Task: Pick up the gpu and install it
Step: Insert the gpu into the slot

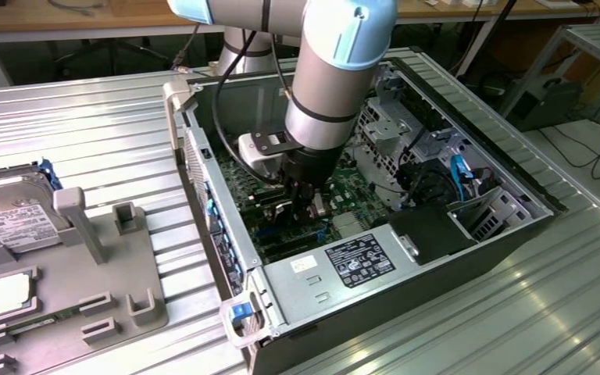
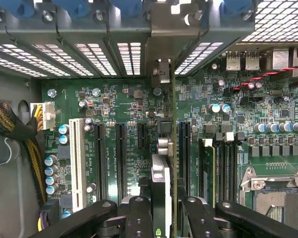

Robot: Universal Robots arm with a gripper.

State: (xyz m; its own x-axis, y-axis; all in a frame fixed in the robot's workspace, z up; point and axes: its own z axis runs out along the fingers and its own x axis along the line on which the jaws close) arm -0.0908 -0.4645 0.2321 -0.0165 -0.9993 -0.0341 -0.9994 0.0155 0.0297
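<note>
The gpu [image 2: 165, 163] shows edge-on in the wrist view, a thin card standing upright over the green motherboard [image 2: 114, 99]. It runs from between my fingers [image 2: 139, 218] to the case's rear slot openings, where its silvery bracket [image 2: 160, 69] meets the back wall. My gripper [image 2: 166, 220] is shut on the card. In the exterior view the gripper [image 1: 305, 205] is deep inside the open computer case [image 1: 487, 258], with the gpu [image 1: 317, 209] just below it at the board. Whether the card's edge is fully down in a slot is hidden.
Black expansion slots [image 2: 120, 153] and a white slot [image 2: 77, 158] lie beside the card. A CPU socket [image 2: 278, 198] and braided cables [image 2: 20, 134] flank them. The power supply [image 1: 358, 262] fills the case's near end. A hard drive [image 1: 13, 211] rests on a grey fixture [image 1: 71, 297] outside.
</note>
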